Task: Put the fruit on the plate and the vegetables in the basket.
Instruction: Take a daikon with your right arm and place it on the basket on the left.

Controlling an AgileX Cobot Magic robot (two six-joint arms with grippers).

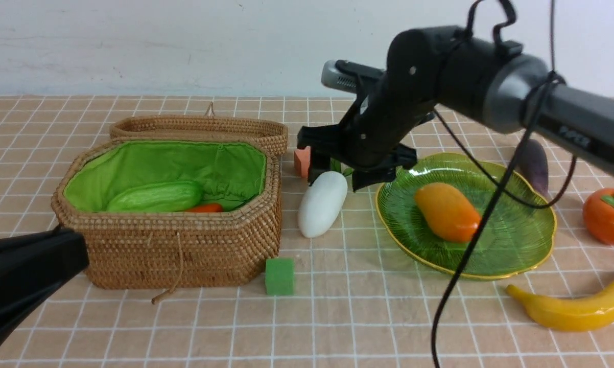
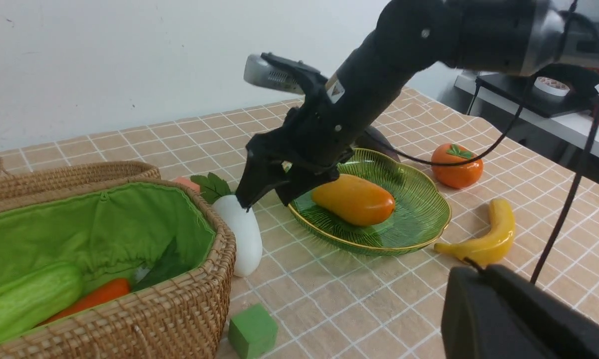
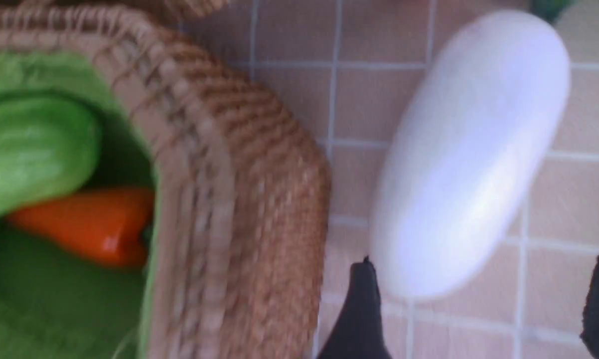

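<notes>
Currently the white radish lies flat on the tablecloth between the wicker basket and the green glass plate. Its long axis runs near-left to far-right, rounded tip nearest, leaves at the far end by the orange cube. Right gripper hangs over the leafy end, jaws spread, grasping nothing. Front view partly hides the leaves; left wrist view shows them. Right wrist view is blurred: radish lies between two dark fingertips, contact unclear. Cucumber and carrot lie in the basket, carrot mostly hidden from the front. Mango on plate. Eggplant half masked by cables. Left gripper, a cut-off black bulk, is clenched.
</notes>
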